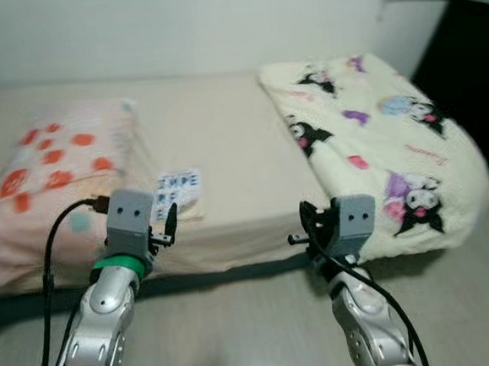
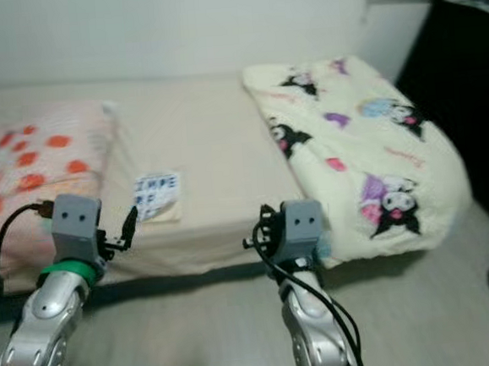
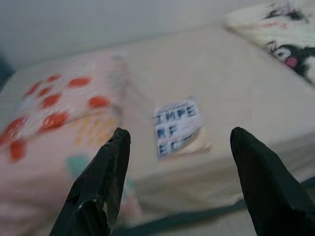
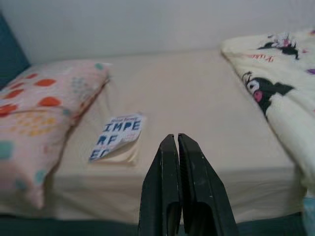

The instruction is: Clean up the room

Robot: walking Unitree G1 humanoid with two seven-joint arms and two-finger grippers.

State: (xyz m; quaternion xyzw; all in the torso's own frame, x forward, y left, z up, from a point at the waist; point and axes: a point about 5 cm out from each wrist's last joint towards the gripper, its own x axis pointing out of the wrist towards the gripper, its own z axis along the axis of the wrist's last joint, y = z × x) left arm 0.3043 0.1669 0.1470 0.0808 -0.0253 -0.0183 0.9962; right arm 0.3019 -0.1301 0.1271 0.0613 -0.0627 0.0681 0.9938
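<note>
Ahead of both arms lies the bed (image 1: 224, 142), and from the left eye view the book (image 1: 180, 191) sits near its front edge, just beyond the left gripper (image 1: 165, 227) and slightly to its inner side. A spotted pillow (image 1: 49, 177) lies out past that gripper on its outer side; the patterned blanket (image 1: 377, 139) is heaped beyond the right gripper (image 1: 303, 229).

Over to the right eye view: same layout, the book lying flat on the sheet, touching nothing but the bed, well apart from the right gripper.

Left wrist view now, and the two fingers (image 3: 101, 182) stand wide apart, with the book framed squarely between them but further ahead, not yet reached.

Right wrist view: fingers pressed together, holding nothing, with the book ahead and off to the side.

The step looks like picking up that book with the left gripper. To do it well, I'd say keep the fingers spread, carry them forward over the bed edge, and straddle the near edge of the book. It lies flat on soft bedding, so a low approach that catches cover and pages together seems safest; snagging the sheet is the risk.
</note>
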